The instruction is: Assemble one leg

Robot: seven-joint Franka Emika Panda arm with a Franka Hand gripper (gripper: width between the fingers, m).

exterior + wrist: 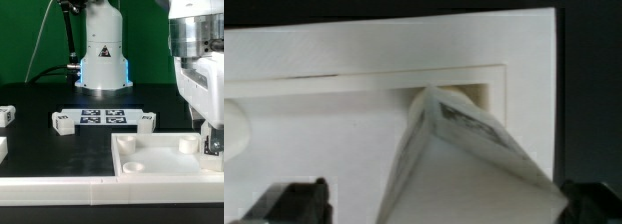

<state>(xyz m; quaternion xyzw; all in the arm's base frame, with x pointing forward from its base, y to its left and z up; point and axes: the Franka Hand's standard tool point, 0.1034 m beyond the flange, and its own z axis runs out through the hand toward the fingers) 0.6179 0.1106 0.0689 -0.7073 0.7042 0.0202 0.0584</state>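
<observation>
My gripper hangs over the near right corner of the large white tray-like panel. In the wrist view a leg, a white block with a black-and-white tag on one face, stands with its far end in the panel's corner socket, between my fingertips. The dark fingers sit wide apart. There is a clear gap between one finger and the leg, and the other finger is close beside it. The gripper is open. In the exterior view the leg is partly visible by the gripper.
The marker board lies in front of the robot base. Small white tagged blocks sit at each end of it. Two more white parts lie at the exterior view's left edge.
</observation>
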